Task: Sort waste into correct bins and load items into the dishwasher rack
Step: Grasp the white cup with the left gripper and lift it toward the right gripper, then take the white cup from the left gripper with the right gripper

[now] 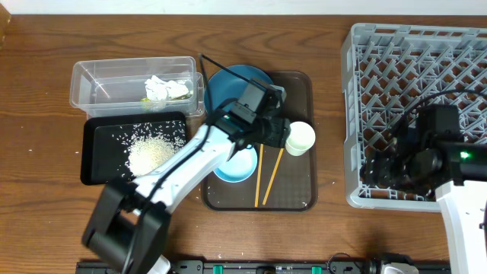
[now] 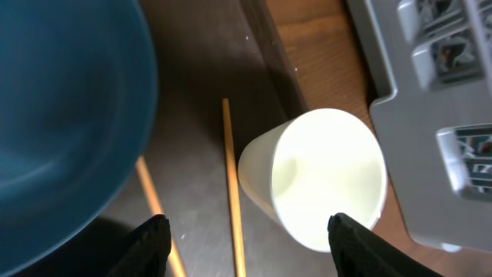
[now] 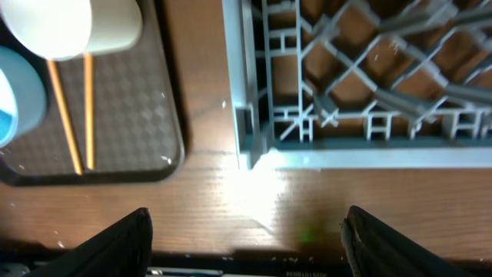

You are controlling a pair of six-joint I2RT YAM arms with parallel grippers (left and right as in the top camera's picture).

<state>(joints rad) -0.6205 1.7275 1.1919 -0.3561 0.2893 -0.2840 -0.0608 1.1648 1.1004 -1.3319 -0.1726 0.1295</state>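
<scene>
The cream cup [image 1: 300, 138] stands upright on the brown serving tray's right edge, mouth toward my left wrist camera [image 2: 323, 177]. My left gripper [image 1: 275, 131] [image 2: 250, 238] is open, its right finger beside the cup. Two chopsticks [image 1: 268, 176] [image 2: 231, 185] lie below the cup. The dark blue plate [image 1: 232, 85] and light blue bowl [image 1: 237, 165] are on the tray. The tissue [image 1: 161, 88] and wrapper [image 1: 144, 99] lie in the clear tub [image 1: 91, 76]. Rice [image 1: 148, 152] lies in the black tray [image 1: 95, 171]. My right gripper [image 1: 380, 171] [image 3: 246, 231] is open over the grey rack's [image 1: 456, 46] front-left corner. The pink cup is out of view.
The brown serving tray [image 1: 297, 198] [image 3: 138, 115] lies between the bins and the rack [image 3: 369, 92]. A blue curved dish [image 2: 61, 115] fills the left of the left wrist view. A strip of bare wood separates tray and rack. A few rice grains lie on the table at the left.
</scene>
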